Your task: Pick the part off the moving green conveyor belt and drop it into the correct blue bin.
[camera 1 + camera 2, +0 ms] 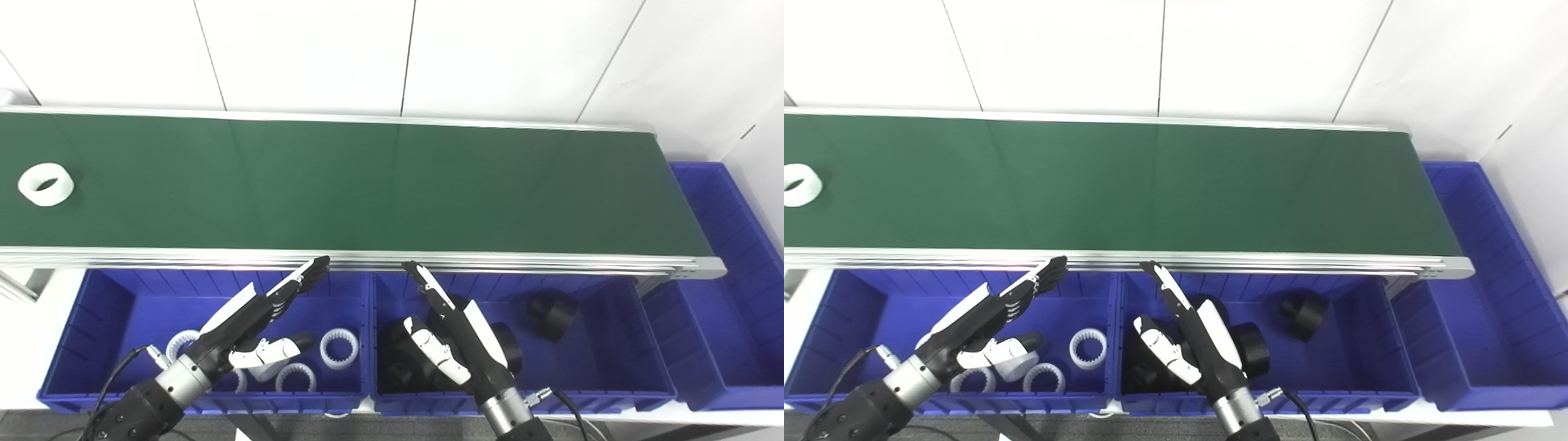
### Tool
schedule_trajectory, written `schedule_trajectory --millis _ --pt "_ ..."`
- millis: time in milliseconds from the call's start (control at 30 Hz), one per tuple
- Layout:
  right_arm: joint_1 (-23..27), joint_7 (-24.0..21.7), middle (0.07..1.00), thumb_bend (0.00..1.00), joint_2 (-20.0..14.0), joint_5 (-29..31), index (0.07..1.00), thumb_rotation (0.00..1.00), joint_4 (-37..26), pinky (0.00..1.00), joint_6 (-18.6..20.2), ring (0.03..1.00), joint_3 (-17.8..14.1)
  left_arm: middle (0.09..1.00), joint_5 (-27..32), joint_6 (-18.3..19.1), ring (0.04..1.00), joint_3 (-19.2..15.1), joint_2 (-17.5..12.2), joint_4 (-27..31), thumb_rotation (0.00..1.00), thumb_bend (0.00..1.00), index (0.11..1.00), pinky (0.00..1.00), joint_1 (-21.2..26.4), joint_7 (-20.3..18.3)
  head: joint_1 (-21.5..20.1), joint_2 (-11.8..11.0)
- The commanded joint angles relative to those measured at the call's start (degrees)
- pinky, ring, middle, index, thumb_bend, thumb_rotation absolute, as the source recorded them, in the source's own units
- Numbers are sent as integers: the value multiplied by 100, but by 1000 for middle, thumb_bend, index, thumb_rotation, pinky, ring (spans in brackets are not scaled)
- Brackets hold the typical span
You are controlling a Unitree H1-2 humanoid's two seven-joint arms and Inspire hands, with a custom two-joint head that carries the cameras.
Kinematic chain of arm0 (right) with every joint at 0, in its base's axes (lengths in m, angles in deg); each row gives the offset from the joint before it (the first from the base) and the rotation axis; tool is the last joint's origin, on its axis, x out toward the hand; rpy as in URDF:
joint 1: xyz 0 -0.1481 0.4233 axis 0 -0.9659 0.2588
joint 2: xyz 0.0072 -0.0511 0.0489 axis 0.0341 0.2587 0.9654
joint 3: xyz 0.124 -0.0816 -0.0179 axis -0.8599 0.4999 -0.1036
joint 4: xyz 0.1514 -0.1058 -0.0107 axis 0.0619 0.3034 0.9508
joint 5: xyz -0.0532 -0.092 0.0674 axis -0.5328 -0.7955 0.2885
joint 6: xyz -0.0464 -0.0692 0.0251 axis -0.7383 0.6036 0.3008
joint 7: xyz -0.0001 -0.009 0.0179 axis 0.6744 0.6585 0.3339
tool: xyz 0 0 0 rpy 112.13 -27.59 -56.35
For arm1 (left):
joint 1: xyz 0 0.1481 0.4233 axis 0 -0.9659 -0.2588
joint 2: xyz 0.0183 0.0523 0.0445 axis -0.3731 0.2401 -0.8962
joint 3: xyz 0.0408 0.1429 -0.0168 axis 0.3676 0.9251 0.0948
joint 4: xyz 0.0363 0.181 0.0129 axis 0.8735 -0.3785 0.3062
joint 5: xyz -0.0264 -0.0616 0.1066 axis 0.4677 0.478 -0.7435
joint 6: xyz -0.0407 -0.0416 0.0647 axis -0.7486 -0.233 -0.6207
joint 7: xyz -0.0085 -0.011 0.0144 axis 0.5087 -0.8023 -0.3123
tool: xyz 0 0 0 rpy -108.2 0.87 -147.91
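The conveyor belt (367, 184) before me is dark green, framed in silver rails. A white ring (46, 184) lies on it. My left robot hand (257, 324) and right robot hand (450, 334) are black with white panels. The left bin (92, 318) is blue with white toothed rings (338, 348); the middle bin (612, 343), also blue, has black parts (551, 315). The wall (392, 55) is white.

Looks like a factory-style sorting test cell in a lab: long green conveyor (367, 184) with aluminium rails, blue bins (104, 343) of white and black parts, plain white panel walls (306, 55).
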Motion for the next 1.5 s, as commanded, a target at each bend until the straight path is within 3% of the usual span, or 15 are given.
schedule_trajectory --millis 0,1467 --pt "73 8 983 405 17 58 958 931 -169 936 -283 970 12 1000 32 -93 1000 -39 -55 116 695 416 1000 999 38 71 -3 13" --pt "-50 35 984 407 33 -26 962 955 -264 946 -225 972 29 1000 44 -55 1000 -22 -43 234 714 429 1000 989 -49 95 41 91"
